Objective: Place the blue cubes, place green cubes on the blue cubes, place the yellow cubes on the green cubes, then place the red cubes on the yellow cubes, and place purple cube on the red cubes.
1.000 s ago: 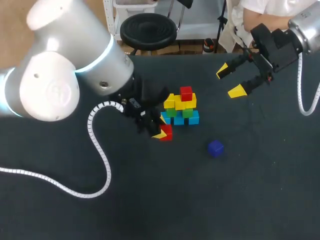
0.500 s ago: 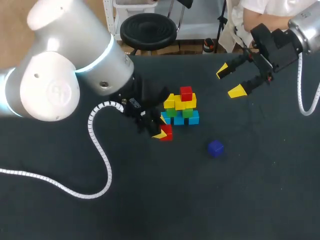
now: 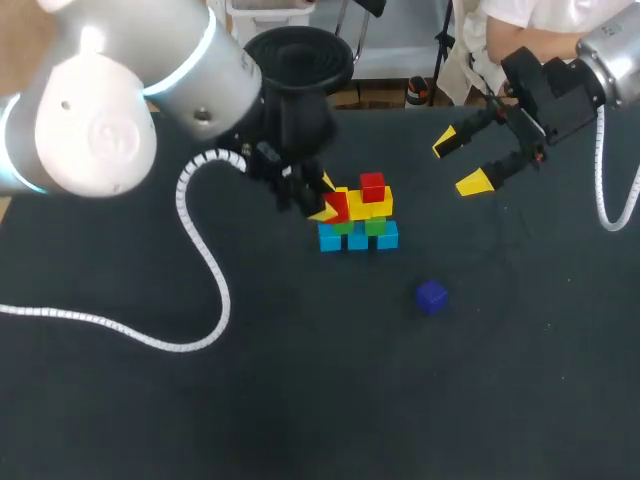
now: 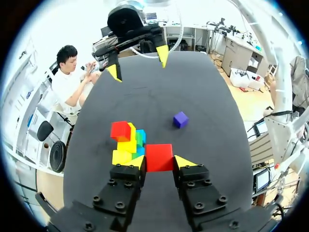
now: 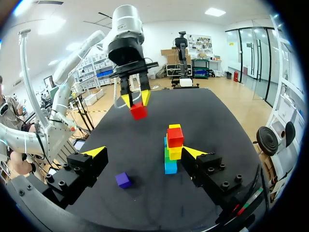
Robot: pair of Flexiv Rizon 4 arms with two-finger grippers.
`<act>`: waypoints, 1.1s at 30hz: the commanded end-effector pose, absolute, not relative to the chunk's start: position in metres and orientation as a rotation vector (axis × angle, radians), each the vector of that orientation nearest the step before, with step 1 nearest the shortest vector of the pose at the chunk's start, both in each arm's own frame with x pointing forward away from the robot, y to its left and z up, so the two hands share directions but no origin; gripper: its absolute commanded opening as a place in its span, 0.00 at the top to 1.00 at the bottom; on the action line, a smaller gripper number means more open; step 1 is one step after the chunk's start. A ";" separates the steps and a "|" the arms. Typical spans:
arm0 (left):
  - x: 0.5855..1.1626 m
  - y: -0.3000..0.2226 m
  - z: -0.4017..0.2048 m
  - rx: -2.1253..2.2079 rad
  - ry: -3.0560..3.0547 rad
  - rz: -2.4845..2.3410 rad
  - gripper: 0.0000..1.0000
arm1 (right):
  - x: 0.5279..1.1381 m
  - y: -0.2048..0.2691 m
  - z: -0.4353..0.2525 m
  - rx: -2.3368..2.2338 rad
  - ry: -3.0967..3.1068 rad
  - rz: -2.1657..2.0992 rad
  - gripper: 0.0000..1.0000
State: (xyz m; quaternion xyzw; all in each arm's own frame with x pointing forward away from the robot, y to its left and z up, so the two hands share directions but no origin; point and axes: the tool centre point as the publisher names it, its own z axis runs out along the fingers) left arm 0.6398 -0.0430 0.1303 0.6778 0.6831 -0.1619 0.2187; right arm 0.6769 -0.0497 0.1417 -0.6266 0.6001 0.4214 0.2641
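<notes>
Red cube (image 3: 337, 206) is gripped in the left claw (image 4: 159, 161), raised off the table (image 3: 300, 390) beside the stack (image 3: 364, 228); the right claw (image 3: 462, 162) is spread wide, well apart.

a broad table (image 3: 450, 400) with a flat, dark charcoal top, evenly lit throughout

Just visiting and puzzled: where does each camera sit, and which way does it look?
Head view: above, behind the robot, looking down on the table; left arm and right arm show.
Left wrist view: wrist-mounted, looking past left hand and its red cube to the stack.
Right wrist view: wrist-mounted, past open right hand to the stack.
Shared: stack and purple cube.
</notes>
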 end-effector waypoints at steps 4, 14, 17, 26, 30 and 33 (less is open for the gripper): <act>0.675 -0.048 0.127 1.925 1.938 -0.557 1.00 | 0.676 -0.050 0.142 -1.693 1.623 1.135 0.00; 0.685 -0.060 0.120 1.932 1.971 -0.576 1.00 | 0.676 -0.050 0.142 -1.693 1.623 1.135 0.00; 0.685 -0.060 0.117 1.928 2.005 -0.568 1.00 | 0.676 -0.050 0.142 -1.693 1.623 1.135 0.00; 0.685 -0.058 0.117 1.906 2.037 -0.525 1.00 | 0.676 -0.050 0.142 -1.693 1.623 1.135 0.00; 0.685 -0.058 0.117 1.906 2.037 -0.525 1.00 | 0.676 -0.050 0.142 -1.693 1.623 1.135 0.00; 0.685 -0.058 0.117 1.906 2.037 -0.525 1.00 | 0.676 -0.050 0.142 -1.693 1.623 1.135 0.00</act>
